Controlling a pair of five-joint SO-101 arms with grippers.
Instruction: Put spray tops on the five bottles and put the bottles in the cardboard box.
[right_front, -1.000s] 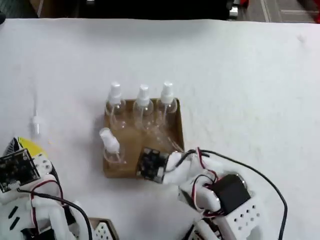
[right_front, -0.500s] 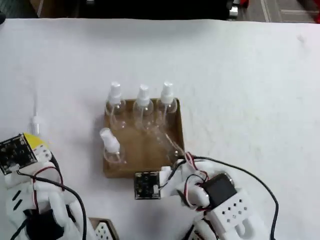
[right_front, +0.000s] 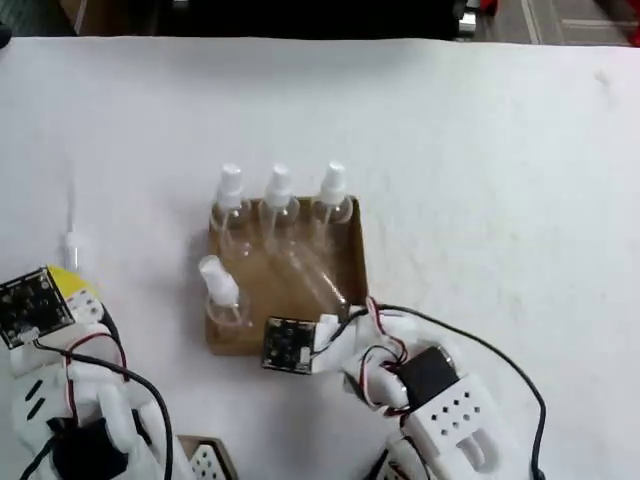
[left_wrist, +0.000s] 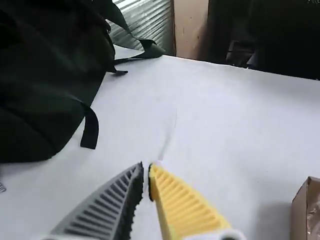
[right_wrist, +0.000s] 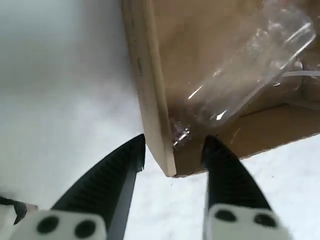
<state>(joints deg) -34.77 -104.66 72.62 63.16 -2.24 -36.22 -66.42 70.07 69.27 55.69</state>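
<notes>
Forward again has come the right arm, up to the near edge of the cardboard box (right_front: 232, 343), and the middle bottle (right_front: 277, 205) of the back row has shifted a little toward its neighbour, likely nudged through the box. Four capped bottles stand upright inside. The capless bottle (right_wrist: 250, 65) lies on its side in the box, neck toward the corner. The right pincer (right_wrist: 175, 141) is spread apart, straddling that corner wall and holding nothing. The last spray top (right_front: 72, 247) lies well apart on the tabletop (right_front: 480, 150), just ahead of the left pincer (left_wrist: 146, 170), whose fingers are together and empty. Capping is unfinished.
</notes>
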